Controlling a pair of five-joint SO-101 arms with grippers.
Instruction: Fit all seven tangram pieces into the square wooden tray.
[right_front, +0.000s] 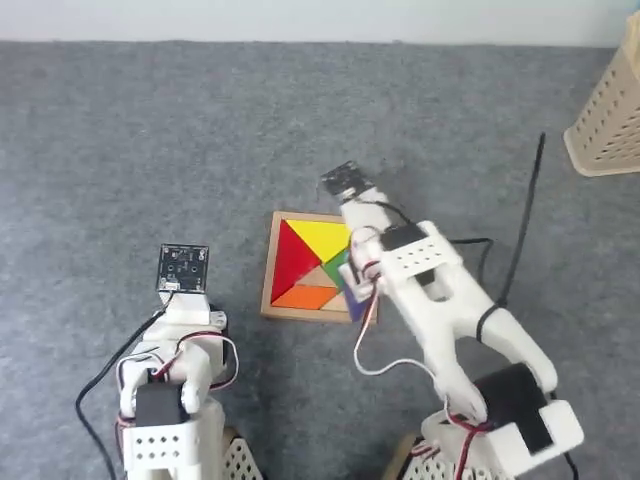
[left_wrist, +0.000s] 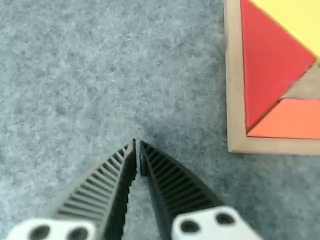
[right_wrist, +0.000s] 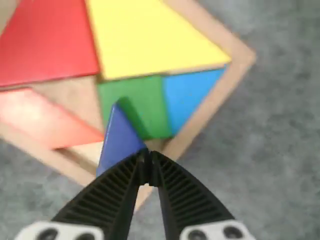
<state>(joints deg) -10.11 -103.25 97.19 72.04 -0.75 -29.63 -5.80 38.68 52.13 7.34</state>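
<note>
Grey felt (right_front: 150, 130) under the wooden tray (right_front: 268, 268); right gripper (right_wrist: 148, 162) over its corner pinches a dark blue triangle (right_wrist: 117, 137); lower it flat into the bare gap (right_wrist: 75, 97); left gripper (left_wrist: 137, 150) closed alongside.

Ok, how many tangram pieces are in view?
6. Lying in the wooden tray: red triangle, yellow triangle, green square, light blue triangle, orange parallelogram. The dark blue triangle is in the right hand. A seventh may be hidden.
</note>
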